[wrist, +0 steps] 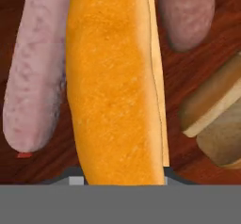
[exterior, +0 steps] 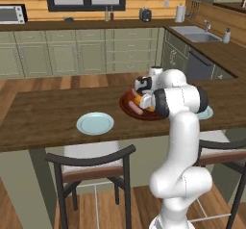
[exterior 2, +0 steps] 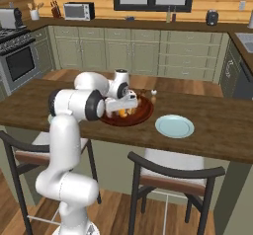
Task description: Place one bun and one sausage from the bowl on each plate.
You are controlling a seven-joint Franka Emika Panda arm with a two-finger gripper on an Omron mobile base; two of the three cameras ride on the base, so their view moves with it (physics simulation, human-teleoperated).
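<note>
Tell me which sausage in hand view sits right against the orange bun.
The long pale sausage lying alongside the orange bun; the other sausage sits apart, cropped.

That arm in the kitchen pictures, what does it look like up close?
The arm is glossy white, built of thick rounded tube segments with dark rings at the joints. Its hand is a small white block with dark parts. No cables are visible.

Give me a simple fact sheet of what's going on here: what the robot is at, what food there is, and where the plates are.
Setting: wooden counter in a kitchen
Bowl: reddish-brown, on the counter, under the robot's hand
Bun: orange, lying lengthwise right before the hand camera
Sausages: one touching the bun's side, another past it
Fingers: one on each side of the bun's near end
Plates: two pale blue, both bare, one left of the bowl, one right
</note>
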